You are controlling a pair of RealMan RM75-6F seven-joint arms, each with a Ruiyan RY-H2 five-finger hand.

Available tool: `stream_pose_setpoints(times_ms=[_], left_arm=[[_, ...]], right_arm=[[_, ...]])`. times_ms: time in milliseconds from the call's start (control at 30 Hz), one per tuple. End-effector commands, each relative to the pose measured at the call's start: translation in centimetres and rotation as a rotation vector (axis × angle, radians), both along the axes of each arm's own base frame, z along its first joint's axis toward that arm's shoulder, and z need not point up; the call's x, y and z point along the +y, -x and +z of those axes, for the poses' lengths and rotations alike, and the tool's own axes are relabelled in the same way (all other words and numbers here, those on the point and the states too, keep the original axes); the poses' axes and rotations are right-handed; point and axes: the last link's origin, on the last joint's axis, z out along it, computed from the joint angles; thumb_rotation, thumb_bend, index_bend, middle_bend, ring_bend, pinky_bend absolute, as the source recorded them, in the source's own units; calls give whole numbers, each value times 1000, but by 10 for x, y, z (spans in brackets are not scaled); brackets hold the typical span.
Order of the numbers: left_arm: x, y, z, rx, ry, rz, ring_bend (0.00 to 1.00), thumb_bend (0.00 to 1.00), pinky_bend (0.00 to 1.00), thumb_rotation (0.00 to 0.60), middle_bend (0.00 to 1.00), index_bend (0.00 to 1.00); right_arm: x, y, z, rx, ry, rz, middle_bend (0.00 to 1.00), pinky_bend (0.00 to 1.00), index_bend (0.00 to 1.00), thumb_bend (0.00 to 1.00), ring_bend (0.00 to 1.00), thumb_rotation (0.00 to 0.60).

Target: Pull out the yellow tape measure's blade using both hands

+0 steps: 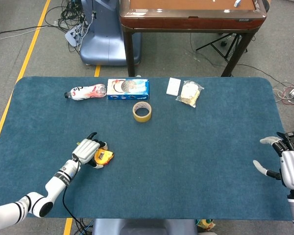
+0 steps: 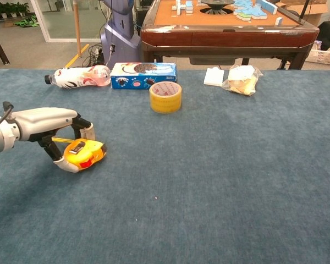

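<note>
Chest view: left hand [image 2: 55, 132] grasps the yellow tape measure [image 2: 85, 153]; right hand [image 1: 286, 159] released.

a blue felt surface [image 1: 186, 161] stands on grey floor [image 1: 34, 44] marked with yellow tape lines [image 1: 32, 49], with a wooden game table [image 2: 225, 33] and tangled cables [image 1: 63, 14] behind.

The blue counter [image 1: 186, 161] carries a tape measure [image 1: 103, 156] at eight o'clock; bottle [image 1: 85, 92], box [image 1: 128, 89], tape roll [image 1: 142, 111], and snack bag [image 1: 190, 93] toward twelve.
</note>
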Motion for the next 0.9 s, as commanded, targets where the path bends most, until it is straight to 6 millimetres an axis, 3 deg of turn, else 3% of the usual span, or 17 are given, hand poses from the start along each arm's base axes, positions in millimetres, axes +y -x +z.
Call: stream_pose_setpoints(times_ms=[33, 300, 633, 900], left_arm=[[2, 4, 7, -54, -22, 18, 351, 117, 0, 600, 567, 534], [2, -9, 28, -172, -64, 33, 358, 117, 0, 600, 576, 539], [-10, -51, 53, -296, -95, 8, 360, 117, 0, 600, 576, 541], [-14, -85, 65, -349, -109, -18, 362, 117, 0, 600, 576, 548]], right_arm=[[-2, -4, -1, 5, -14, 14, 325, 241, 351, 259, 149, 600], [-21, -29, -17, -12, -112, 95, 325, 241, 351, 259, 149, 600], [-61, -88, -53, -129, -293, 231, 283, 239, 391, 259, 149, 600], [-91, -131, -86, -192, -418, 297, 188, 60, 455, 259, 31, 600]])
